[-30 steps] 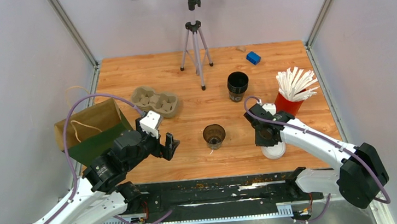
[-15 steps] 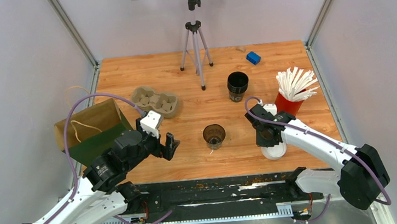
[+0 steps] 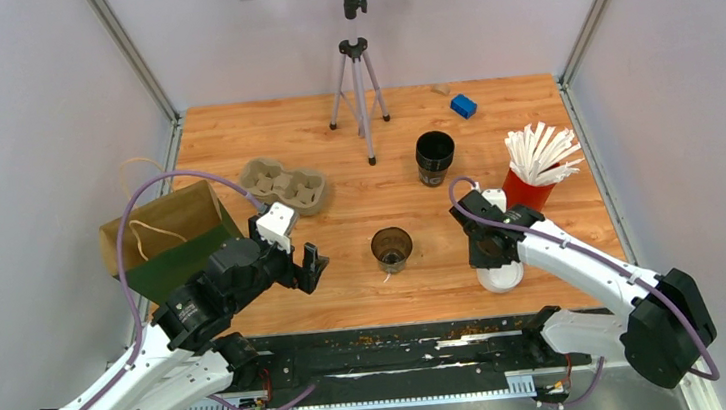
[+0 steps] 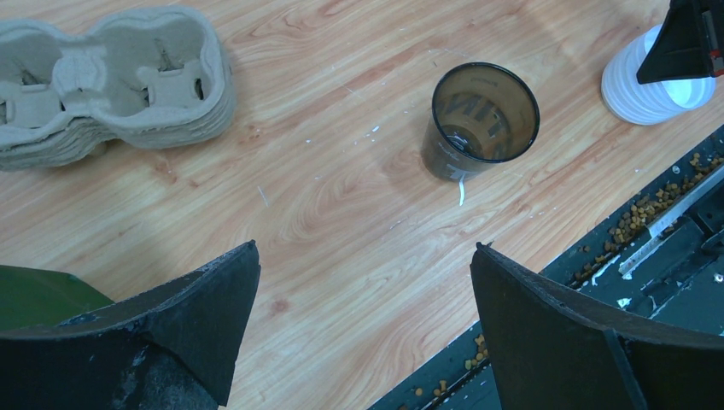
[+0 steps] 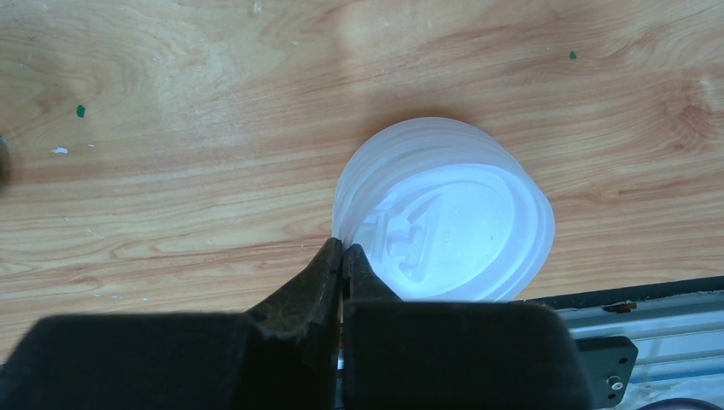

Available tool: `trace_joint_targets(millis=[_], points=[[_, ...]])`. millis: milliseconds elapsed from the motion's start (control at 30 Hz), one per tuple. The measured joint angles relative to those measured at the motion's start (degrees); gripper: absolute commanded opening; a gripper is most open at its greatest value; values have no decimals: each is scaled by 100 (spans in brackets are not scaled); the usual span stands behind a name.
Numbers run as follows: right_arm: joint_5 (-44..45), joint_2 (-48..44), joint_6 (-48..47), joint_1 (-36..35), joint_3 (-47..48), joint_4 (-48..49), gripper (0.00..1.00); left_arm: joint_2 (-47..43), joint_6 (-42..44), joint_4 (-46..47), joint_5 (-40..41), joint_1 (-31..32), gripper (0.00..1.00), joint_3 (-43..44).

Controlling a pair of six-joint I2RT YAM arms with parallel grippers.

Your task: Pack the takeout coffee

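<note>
Mid-table, upright, lidless: small dark brown see-through plastic cup (image 3: 391, 247). Right of cup, toward near edge: stack of round white plastic lids (image 5: 452, 231). At stack's rim: right gripper (image 5: 341, 249), pinched fully closed, can't tell if lid edge caught. Left of cup: left gripper (image 4: 365, 250), gaping wide, empty. Guessing next: lift lid, carry left onto cup.

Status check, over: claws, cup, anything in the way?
Left claw open, hovering short of the lidless cup. Right claw shut at lid stack rim; grip on a lid unclear. Cup upright, nothing between it and either claw.
</note>
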State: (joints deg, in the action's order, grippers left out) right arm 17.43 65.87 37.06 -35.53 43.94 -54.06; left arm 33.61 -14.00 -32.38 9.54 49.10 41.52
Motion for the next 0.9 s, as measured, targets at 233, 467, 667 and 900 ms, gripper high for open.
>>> trace_joint_targets(millis=[233, 467, 667, 900], points=[[-4, -39, -37, 0, 0, -2, 3, 0, 0, 0, 0, 0, 100, 0], [2, -42, -37, 4, 31, -50, 0, 0, 2, 2, 0, 0, 100, 0], [-28, -50, -61, 4, 33, -48, 8, 0, 0, 0, 0, 0, 100, 0], [-68, -111, -105, 4, 35, -46, 0, 7, 0, 0, 0, 0, 100, 0]])
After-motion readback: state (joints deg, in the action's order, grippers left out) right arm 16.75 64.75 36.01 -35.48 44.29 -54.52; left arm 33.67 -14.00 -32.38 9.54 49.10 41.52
